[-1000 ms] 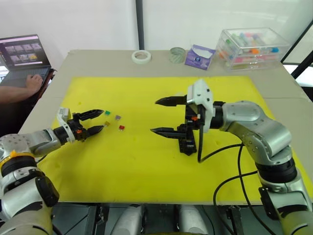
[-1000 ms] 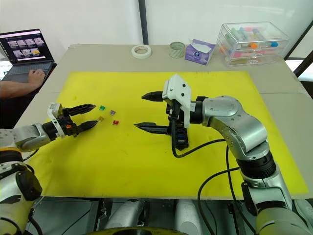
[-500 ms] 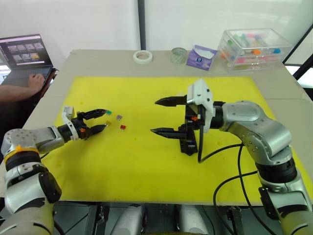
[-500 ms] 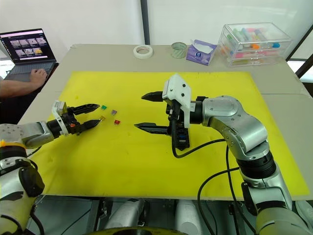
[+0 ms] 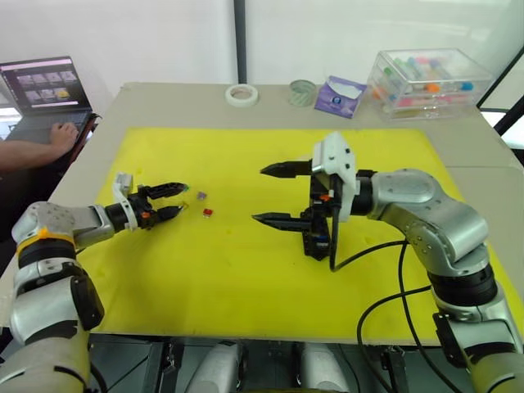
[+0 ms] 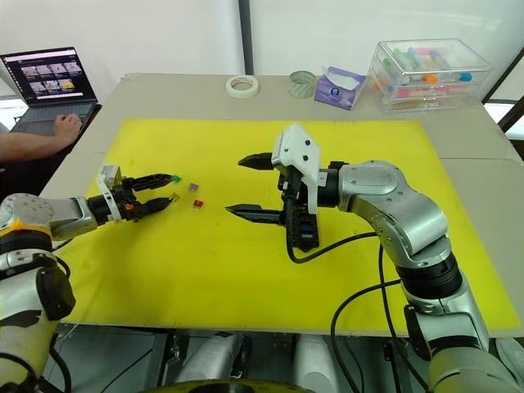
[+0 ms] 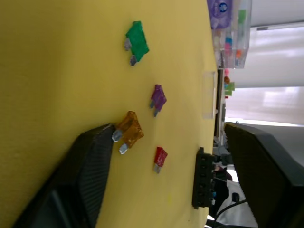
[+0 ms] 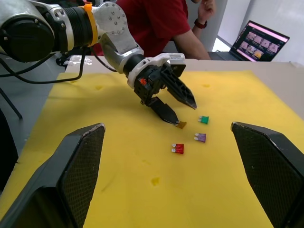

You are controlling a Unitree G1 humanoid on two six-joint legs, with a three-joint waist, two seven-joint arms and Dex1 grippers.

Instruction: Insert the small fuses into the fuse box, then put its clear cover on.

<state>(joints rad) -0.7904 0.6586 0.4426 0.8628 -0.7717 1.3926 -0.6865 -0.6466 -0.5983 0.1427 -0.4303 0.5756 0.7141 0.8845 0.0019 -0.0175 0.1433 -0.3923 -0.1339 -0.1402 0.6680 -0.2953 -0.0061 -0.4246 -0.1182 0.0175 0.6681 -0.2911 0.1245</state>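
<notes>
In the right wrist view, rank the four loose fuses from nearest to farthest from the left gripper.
1. Orange fuse, at the tip of the left gripper's lower finger.
2. Green fuse, just beyond the upper fingertip.
3. Purple fuse, past the orange one.
4. Red fuse; too close to purple to call firmly.

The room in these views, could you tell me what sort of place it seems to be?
Probably a robot test bench in a lab or office: a table with a yellow mat, a person at a laptop beside it, and a clear case of supplies.
</notes>
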